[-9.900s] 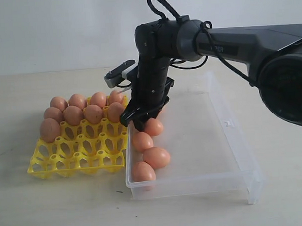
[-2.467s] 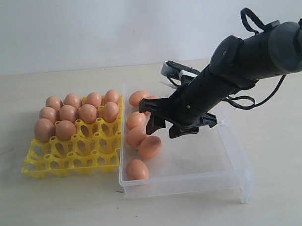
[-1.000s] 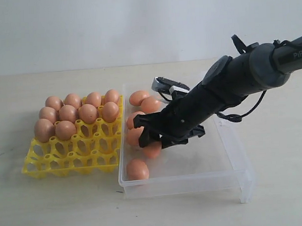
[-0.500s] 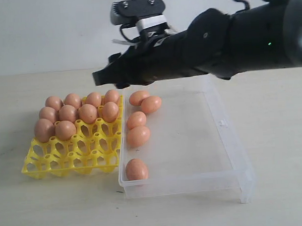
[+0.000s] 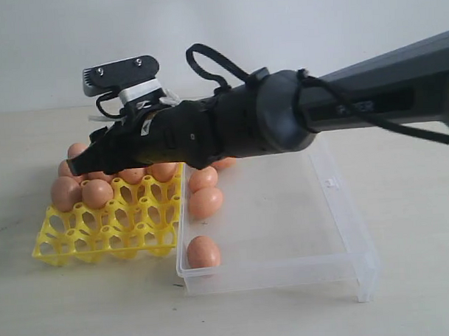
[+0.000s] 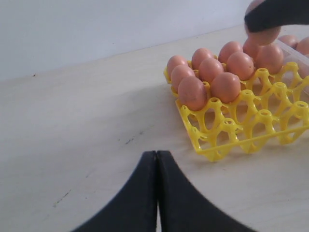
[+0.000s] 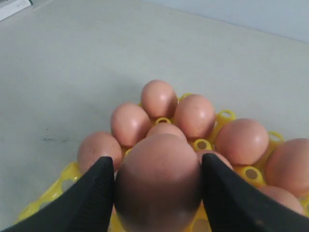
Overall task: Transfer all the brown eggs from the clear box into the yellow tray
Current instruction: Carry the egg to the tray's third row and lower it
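Observation:
My right gripper (image 7: 158, 174) is shut on a brown egg (image 7: 159, 176), one black finger (image 7: 94, 195) on each side of it. In the exterior view the right arm reaches across to the left, and the right gripper (image 5: 78, 169) hangs over the back rows of the yellow tray (image 5: 109, 242). Several brown eggs (image 5: 97, 192) fill the tray's far cups (image 7: 241, 140). The clear box (image 5: 302, 272) holds loose eggs along its left wall (image 5: 206, 202), one near the front (image 5: 203, 251). My left gripper (image 6: 157, 154) is shut and empty, held well above the table, away from the tray (image 6: 217, 147).
The right arm's thick black body spans the box's back half and hides part of the tray's rear row. The tray's front rows (image 5: 130, 223) are open cups with raised pegs. The box's right part (image 5: 314, 209) holds no eggs. A pale wall stands behind the table.
The right gripper took an egg out of the clear box, rose, and swung left. It now hangs over the yellow tray with the egg in it.

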Robot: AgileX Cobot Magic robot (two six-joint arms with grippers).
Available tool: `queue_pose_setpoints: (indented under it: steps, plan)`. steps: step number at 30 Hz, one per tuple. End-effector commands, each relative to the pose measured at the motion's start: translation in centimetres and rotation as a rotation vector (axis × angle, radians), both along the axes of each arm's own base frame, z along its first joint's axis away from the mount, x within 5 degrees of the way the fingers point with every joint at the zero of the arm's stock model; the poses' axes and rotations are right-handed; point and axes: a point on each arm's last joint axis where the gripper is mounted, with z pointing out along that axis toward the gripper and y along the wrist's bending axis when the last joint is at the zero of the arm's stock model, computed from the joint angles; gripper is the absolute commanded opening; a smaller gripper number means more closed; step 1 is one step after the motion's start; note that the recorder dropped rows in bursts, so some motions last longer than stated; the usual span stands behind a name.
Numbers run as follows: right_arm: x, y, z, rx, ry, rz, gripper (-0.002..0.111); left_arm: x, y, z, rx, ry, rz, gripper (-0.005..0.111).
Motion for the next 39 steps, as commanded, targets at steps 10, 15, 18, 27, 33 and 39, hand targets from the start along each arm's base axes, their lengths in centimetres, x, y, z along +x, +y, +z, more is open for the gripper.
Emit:
queue_pose_setpoints:
  steps: [10, 15, 18, 27, 33, 39]
  plan:
    - [1.4, 1.3, -3.3, -0.049, 0.055, 0.007, 0.000, 0.0, 0.0, 0.2, -0.003, -0.016, -0.004, 0.000]
    - [2.1, 1.0, -3.7, -0.050, 0.061, -0.011, 0.000, 0.0, 0.0, 0.2, -0.003, -0.016, -0.004, 0.000]
    - [2.4, 0.8, -3.8, -0.051, 0.062, -0.018, 0.000, 0.0, 0.0, 0.2, -0.003, -0.016, -0.004, 0.000]
    - [2.9, 0.4, -3.9, -0.049, 0.058, -0.030, 0.000, 0.0, 0.0, 0.2, -0.003, -0.016, -0.004, 0.000]
    - [2.8, 0.3, -4.0, -0.057, 0.069, -0.027, 0.000, 0.0, 0.0, 0.2, -0.003, -0.016, -0.004, 0.000]
    - [2.8, 0.3, -4.0, -0.057, 0.069, -0.027, 0.000, 0.0, 0.0, 0.2, -0.003, -0.016, -0.004, 0.000]
